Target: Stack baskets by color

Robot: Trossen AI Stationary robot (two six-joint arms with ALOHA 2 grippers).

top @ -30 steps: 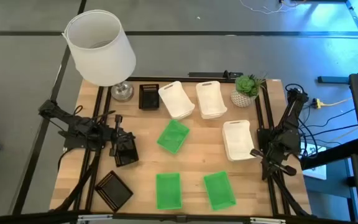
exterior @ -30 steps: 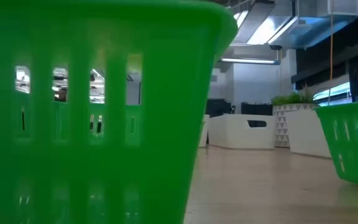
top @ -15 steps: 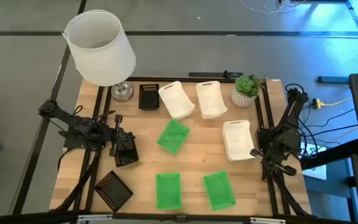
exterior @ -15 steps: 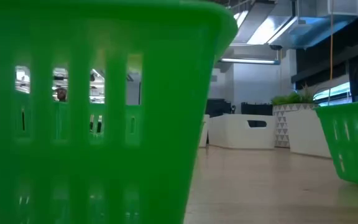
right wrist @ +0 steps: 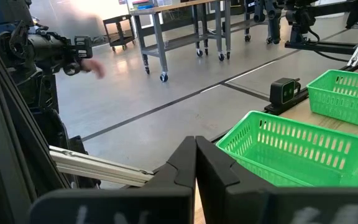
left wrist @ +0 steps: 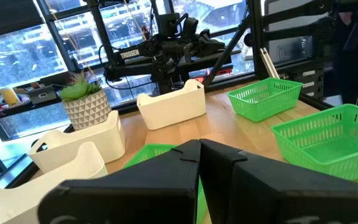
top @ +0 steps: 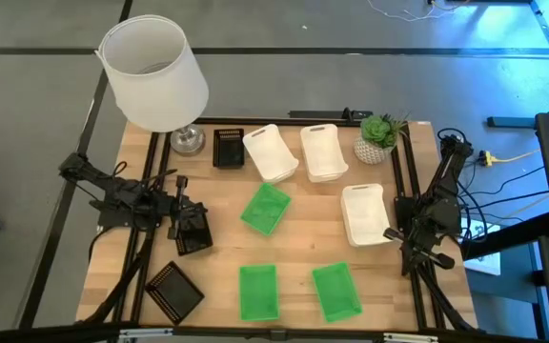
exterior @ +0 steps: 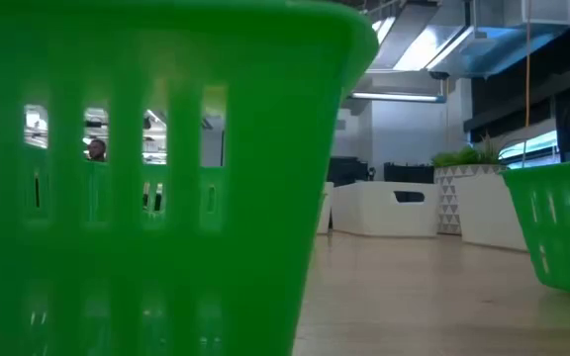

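Observation:
Nine baskets rest flat on the wooden table. Two white ones (top: 271, 152) (top: 323, 152) lie at the far side and a third (top: 364, 213) at the right. One green basket (top: 266, 209) lies mid-table and two (top: 258, 292) (top: 336, 291) sit near the front edge. A black basket (top: 228, 148) is at the far left, another (top: 175, 290) at the near left and a third under my left gripper. My left gripper (top: 198, 210) (left wrist: 199, 149) hovers shut over the table's left side. My right gripper (top: 423, 255) (right wrist: 195, 149) is shut at the right edge. Neither touches a basket.
A lamp with a big white shade (top: 153, 71) stands at the far left corner and a small potted plant (top: 379, 138) at the far right. In the low view a green basket (exterior: 146, 178) fills the left side. A person's hand (right wrist: 92, 65) shows beyond the table.

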